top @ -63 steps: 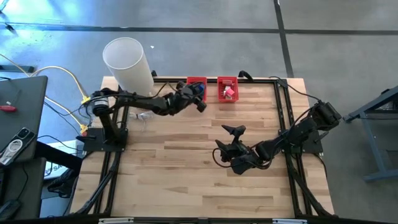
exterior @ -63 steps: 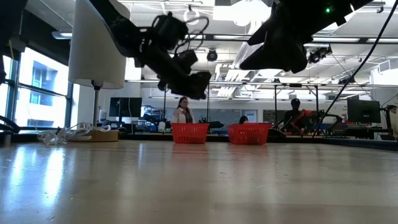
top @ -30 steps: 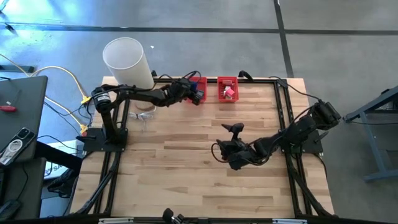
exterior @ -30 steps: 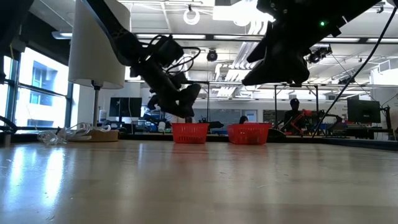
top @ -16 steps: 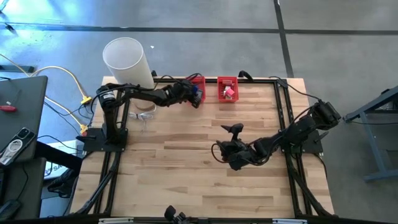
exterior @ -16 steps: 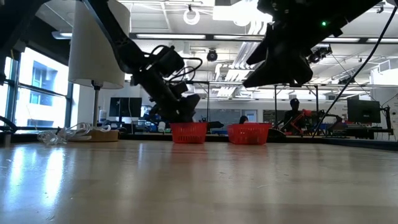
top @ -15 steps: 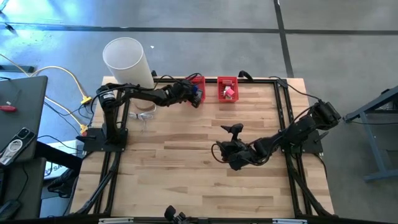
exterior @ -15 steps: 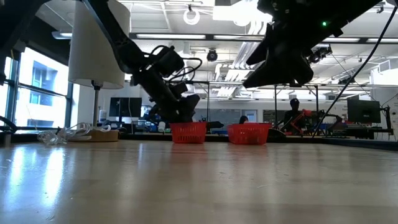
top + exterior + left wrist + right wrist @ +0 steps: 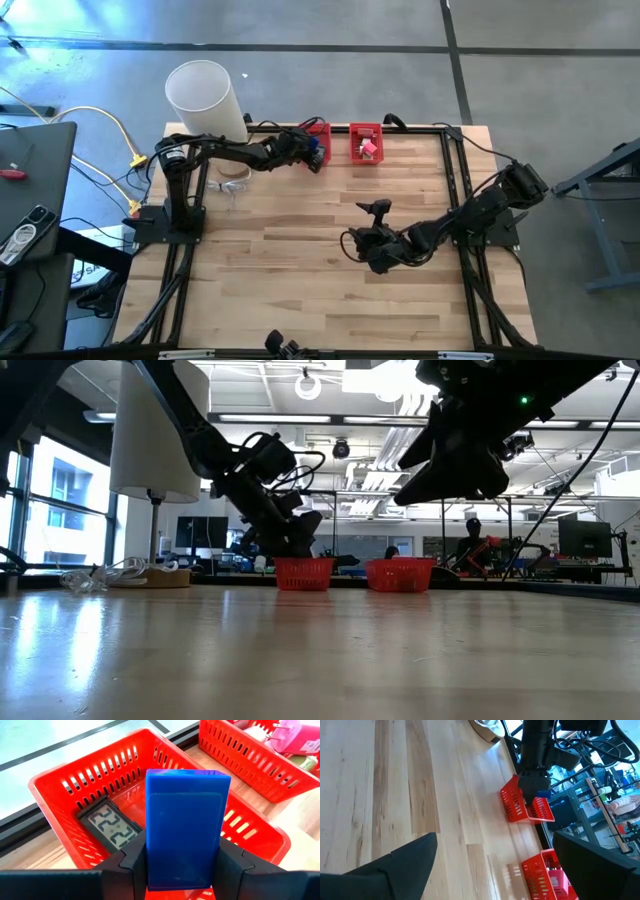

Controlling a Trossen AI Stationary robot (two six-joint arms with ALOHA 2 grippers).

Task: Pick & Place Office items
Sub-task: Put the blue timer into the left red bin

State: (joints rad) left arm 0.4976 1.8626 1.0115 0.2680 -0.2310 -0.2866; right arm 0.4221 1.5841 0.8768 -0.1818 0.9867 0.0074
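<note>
Two red bins sit at the upper middle of the high view. The left gripper (image 9: 182,862) hangs over the left bin (image 9: 65,782), its jaws clamped on a flat blue block (image 9: 184,830), so the step in hand looks like the drop. Next, the jaws need only part with the block clear of the rim. That bin already holds a small digital clock (image 9: 111,825). The right bin (image 9: 365,143) holds a pink item (image 9: 368,148) and others too small to name. The right gripper (image 9: 352,245) waits mid-table, jaws wide apart, empty.
</note>
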